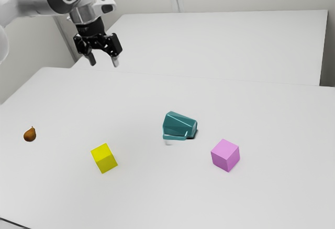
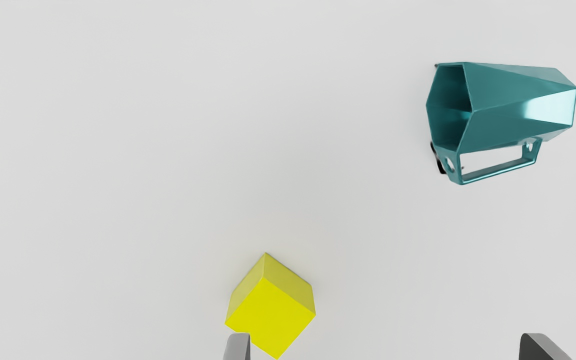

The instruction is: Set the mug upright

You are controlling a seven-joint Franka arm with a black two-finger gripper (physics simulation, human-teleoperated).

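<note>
High above the table, at the exterior view's upper left, my gripper hangs open with nothing between its fingers. The teal mug lies on its side near the middle of the exterior view, well below the gripper and toward the exterior view's right. In the wrist view the mug shows its open mouth facing the yellow cube's side, with its handle lying along one side. The gripper has its two fingertips wide apart at the bottom edge there, apart from the mug.
A yellow cube sits on the white table, and in the wrist view the cube is partly behind one fingertip. A pink cube stands beyond the mug toward the exterior view's right. A brown pear rests at the far left.
</note>
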